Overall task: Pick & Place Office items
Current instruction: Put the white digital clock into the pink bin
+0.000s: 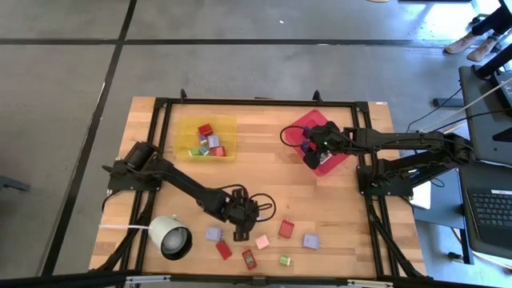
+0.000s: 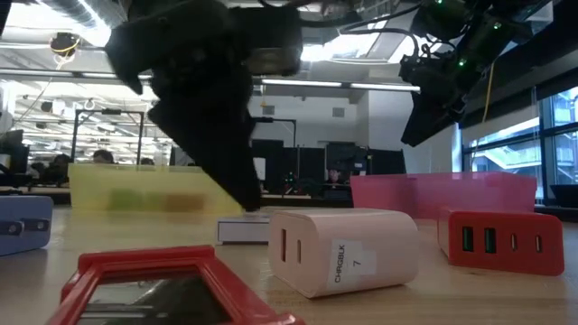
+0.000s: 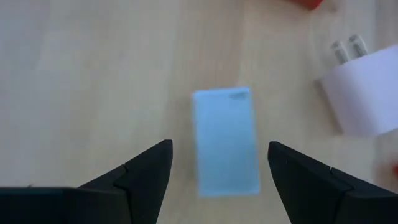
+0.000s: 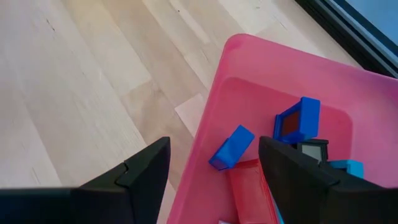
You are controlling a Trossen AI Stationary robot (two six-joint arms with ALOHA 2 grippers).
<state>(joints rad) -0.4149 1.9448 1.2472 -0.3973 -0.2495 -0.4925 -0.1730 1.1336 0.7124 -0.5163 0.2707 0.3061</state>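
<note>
- Wooden worktop [image 1: 264, 172] fills the middle of the high view, with two trays up top: a yellow tray [image 1: 182, 128] at upper left and a red tray [image 1: 302, 122] at upper right.
- Left claw [image 1: 240, 232] sits low in the frame, just left of centre. Its fingers are spread wide with nothing in them, and the left wrist view shows a pale blue block [image 3: 226, 140] lying flat on the wood between the two tips, touching neither.
- Right claw [image 1: 314, 154] hangs over the red tray, fingers apart and holding nothing as far as I can see.
- Loose blocks along the bottom of the high view: I count about seven, namely one lilac block [image 1: 214, 234], a red one [image 1: 224, 250], another red one [image 1: 249, 258], a pink one [image 1: 262, 242], a red one [image 1: 286, 230], a green one [image 1: 285, 260] and a second lilac one [image 1: 311, 240].
- Yellow tray holds a small cluster, roughly five or six blocks; too cramped to count exactly.
- Red tray, in the right wrist view: two blue blocks [image 4: 232, 147], one red, one teal, maybe more hidden.
- White round lamp thing [image 1: 170, 238] at lower left.
</note>
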